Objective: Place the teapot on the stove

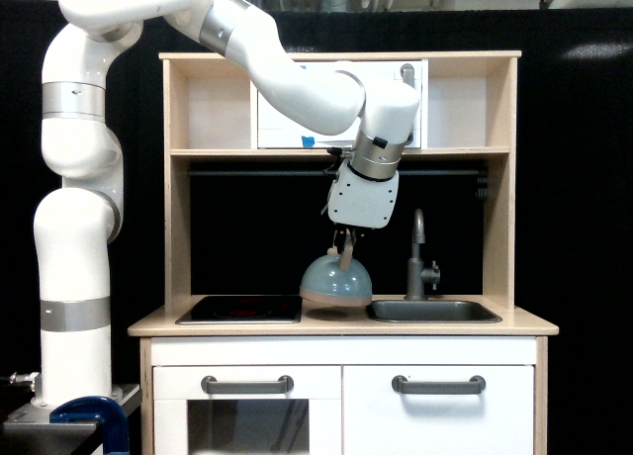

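Cabinet fronts come nearest: white doors with two grey bar handles (247,384), and above them the light wooden counter (514,323) that carries everything. Set flush in it toward the exterior view's left is the stove (240,309), a flat glossy black rectangular cooktop panel with a faint red marking, nothing standing on it. Toward the exterior view's right lies the grey metal sink basin (433,311) with its grey tap (420,257) behind.

Between the two hangs the teapot (336,280), a squat dome-shaped pale blue-grey pot with a tan base rim, lifted just clear of the counter and tilted slightly. The pincer (344,245) of the white arm is clamped on its tan wooden arched handle from above.

By my reading, the carry is the step in hand: the pot is off the counter but not over the cooktop. The next move calls for travel toward the exterior view's left until the base is above the black panel, then a level descent before letting go.
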